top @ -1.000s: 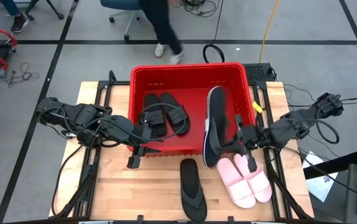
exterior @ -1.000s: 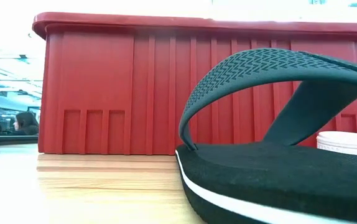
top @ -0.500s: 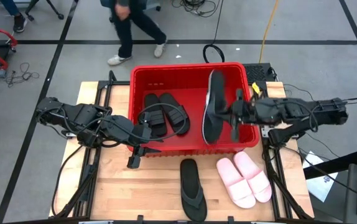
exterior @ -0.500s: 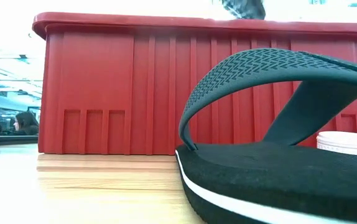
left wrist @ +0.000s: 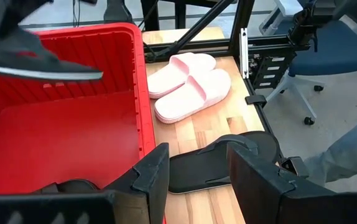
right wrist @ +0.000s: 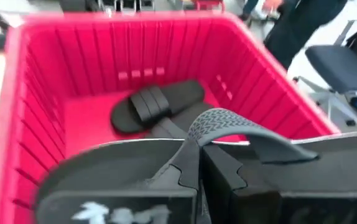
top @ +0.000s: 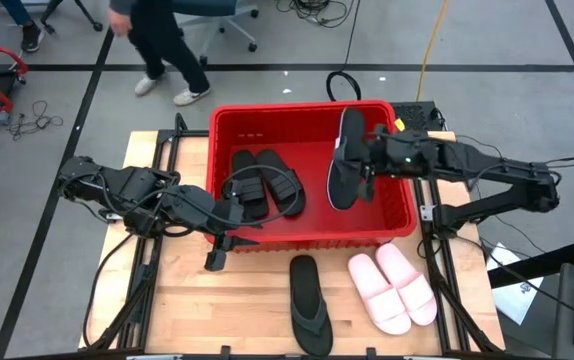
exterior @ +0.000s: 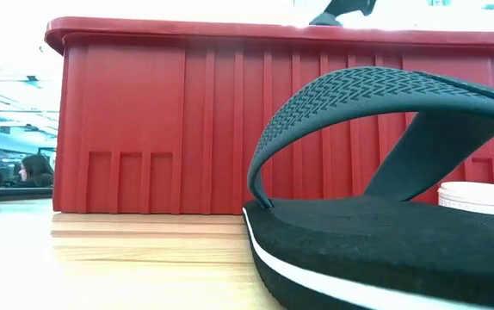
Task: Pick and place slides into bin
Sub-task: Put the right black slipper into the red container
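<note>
On the wooden table (top: 182,300), the red bin (top: 302,238) sits toward the far edge. The right gripper (top: 369,165) clamps a black flip-flop (top: 344,160) above it; the left gripper (top: 229,228), fingers apart, rests at the bin's near-left corner.

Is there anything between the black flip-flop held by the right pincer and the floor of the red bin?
Nothing visible: the right pincer holds the black thong flip-flop over bare floor in the red plastic bin; the two black wide-strap slides lie farther left.
</note>
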Robot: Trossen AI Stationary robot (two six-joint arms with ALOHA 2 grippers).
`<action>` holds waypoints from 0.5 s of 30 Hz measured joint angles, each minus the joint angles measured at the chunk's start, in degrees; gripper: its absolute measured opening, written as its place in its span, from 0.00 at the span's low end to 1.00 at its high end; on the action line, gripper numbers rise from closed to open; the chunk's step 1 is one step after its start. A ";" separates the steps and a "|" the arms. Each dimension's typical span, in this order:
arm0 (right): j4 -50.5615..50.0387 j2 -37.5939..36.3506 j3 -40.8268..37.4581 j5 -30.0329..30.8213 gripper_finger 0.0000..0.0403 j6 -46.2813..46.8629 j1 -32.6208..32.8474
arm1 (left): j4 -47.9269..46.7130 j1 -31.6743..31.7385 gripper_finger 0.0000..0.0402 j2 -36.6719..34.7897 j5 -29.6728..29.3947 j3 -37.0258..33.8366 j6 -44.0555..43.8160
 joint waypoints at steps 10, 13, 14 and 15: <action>-4.70 6.79 -0.02 -1.66 0.00 -2.98 -5.07 | 0.02 0.00 0.39 0.00 0.00 0.00 -0.28; -5.97 8.99 -0.02 -2.04 0.00 -3.09 -6.36 | 0.02 0.00 0.39 0.00 0.00 0.00 -0.31; -6.44 9.65 -0.02 -2.05 0.00 -3.33 -6.81 | 0.02 0.00 0.39 0.00 0.00 0.00 -0.33; -7.21 10.35 -0.02 -1.99 0.00 -3.70 -7.29 | 0.02 -0.01 0.39 0.00 0.00 0.00 -0.33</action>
